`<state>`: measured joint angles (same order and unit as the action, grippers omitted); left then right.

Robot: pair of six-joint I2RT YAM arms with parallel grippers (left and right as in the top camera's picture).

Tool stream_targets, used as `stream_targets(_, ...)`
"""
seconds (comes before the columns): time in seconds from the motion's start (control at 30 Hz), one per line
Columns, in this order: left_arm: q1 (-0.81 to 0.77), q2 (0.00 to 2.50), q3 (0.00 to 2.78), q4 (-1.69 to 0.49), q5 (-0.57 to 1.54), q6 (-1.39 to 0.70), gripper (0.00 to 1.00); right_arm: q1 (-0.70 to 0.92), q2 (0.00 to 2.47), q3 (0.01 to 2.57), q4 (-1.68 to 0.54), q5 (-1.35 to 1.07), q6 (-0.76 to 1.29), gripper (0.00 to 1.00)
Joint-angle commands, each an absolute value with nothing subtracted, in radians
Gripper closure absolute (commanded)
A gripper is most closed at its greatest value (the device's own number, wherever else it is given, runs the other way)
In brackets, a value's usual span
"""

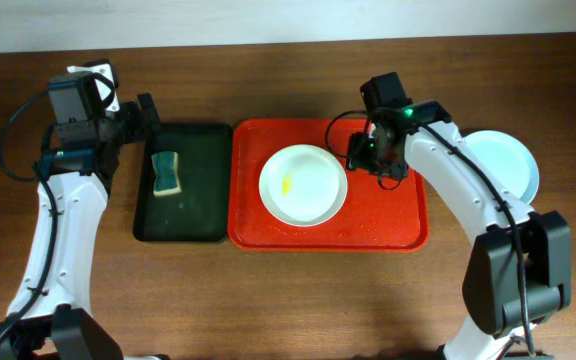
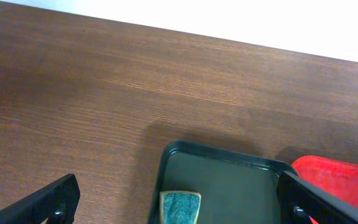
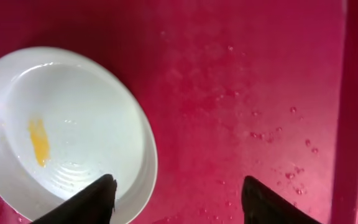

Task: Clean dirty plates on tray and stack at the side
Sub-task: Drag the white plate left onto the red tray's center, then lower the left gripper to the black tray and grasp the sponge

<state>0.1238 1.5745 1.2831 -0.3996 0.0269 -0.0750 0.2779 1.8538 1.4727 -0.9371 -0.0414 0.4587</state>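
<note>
A white plate (image 1: 303, 185) with a yellow smear lies on the left half of the red tray (image 1: 388, 215). My right gripper (image 1: 370, 152) hangs open low over the tray at the plate's right edge. In the right wrist view the plate (image 3: 67, 124) shows its smear (image 3: 39, 142). One of the right gripper's (image 3: 179, 202) fingers (image 3: 95, 199) is over the plate's inside, the other over bare wet tray (image 3: 241, 93), and the rim runs between them. A pale plate (image 1: 508, 160) rests on the table right of the tray. My left gripper (image 1: 151, 118) is open and empty.
A black tray (image 1: 193, 210) left of the red one holds a green-and-yellow sponge (image 1: 166, 172). In the left wrist view the left gripper (image 2: 179, 208) hovers wide over the sponge (image 2: 180, 206) and the black tray's (image 2: 229, 180) far end. The right arm crosses in front of the pale plate.
</note>
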Motion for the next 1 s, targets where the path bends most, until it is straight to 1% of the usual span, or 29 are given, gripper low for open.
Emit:
stream_targets(0.0,0.123,1.578,1.287,-0.398,0.031,-0.074,0.01,0.295,1.889,1.475,-0.932,-0.025,0.411,0.37)
stream_targets(0.1,0.123,1.578,1.287,-0.398,0.031,-0.074,0.01,0.301,1.931,1.468,-0.923,-0.025,0.410,0.37)
stream_targets(0.13,0.123,1.578,1.287,-0.398,0.031,-0.074,0.01,0.304,1.946,1.468,-0.930,-0.026,0.397,0.41)
stream_targets(0.17,0.123,1.578,1.287,-0.398,0.031,-0.074,0.01,0.308,1.954,1.467,-0.934,-0.025,0.397,0.48)
stream_targets(0.2,0.123,1.578,1.287,-0.398,0.031,-0.074,0.01,0.310,1.959,1.462,-0.933,-0.033,0.398,0.50)
stream_targets(0.33,0.123,1.578,1.287,-0.398,0.031,-0.074,0.00,0.344,1.971,1.449,-0.910,-0.041,0.400,0.51)
stream_targets(0.4,0.123,1.578,1.287,-0.393,0.031,-0.074,0.01,0.374,1.971,1.439,-0.900,-0.039,0.398,0.62)
stream_targets(0.5,0.123,1.578,1.287,-0.386,0.031,-0.074,0.01,0.420,1.970,1.431,-0.874,0.040,0.396,0.63)
stream_targets(0.53,0.123,1.578,1.287,-0.386,0.031,-0.074,0.01,0.432,1.959,1.438,-0.879,0.043,0.397,0.64)
stream_targets(0.6,0.123,1.578,1.287,-0.390,0.036,-0.074,0.01,0.434,1.934,1.440,-0.882,0.038,0.397,0.64)
stream_targets(0.63,0.123,1.578,1.287,-0.411,0.070,-0.074,0.01,0.434,1.923,1.440,-0.882,0.039,0.397,0.64)
stream_targets(0.7,0.123,1.578,1.287,-0.512,0.152,-0.074,0.01,0.431,1.919,1.440,-0.882,0.035,0.397,0.60)
stream_targets(0.73,0.123,1.578,1.287,-0.550,0.164,-0.074,0.01,0.431,1.919,1.440,-0.883,0.034,0.397,0.59)
stream_targets(0.77,0.123,1.578,1.282,-0.643,0.157,-0.073,0.00,0.431,1.919,1.440,-0.886,0.039,0.396,0.57)
stream_targets(0.8,0.123,1.578,1.277,-0.668,0.158,-0.074,0.09,0.431,1.919,1.439,-0.886,0.042,0.396,0.57)
stream_targets(0.83,0.123,1.582,1.271,-0.689,0.157,-0.073,0.14,0.431,1.919,1.439,-0.885,0.043,0.396,0.57)
stream_targets(0.87,0.123,1.586,1.265,-0.705,0.157,-0.073,0.16,0.431,1.919,1.436,-0.884,0.043,0.396,0.56)
stream_targets(0.9,0.123,1.592,1.255,-0.713,0.157,-0.073,0.23,0.431,1.919,1.435,-0.884,0.043,0.396,0.56)
stream_targets(0.97,0.120,1.613,1.237,-0.713,0.125,-0.073,0.31,0.431,1.919,1.429,-0.882,0.051,0.397,0.56)
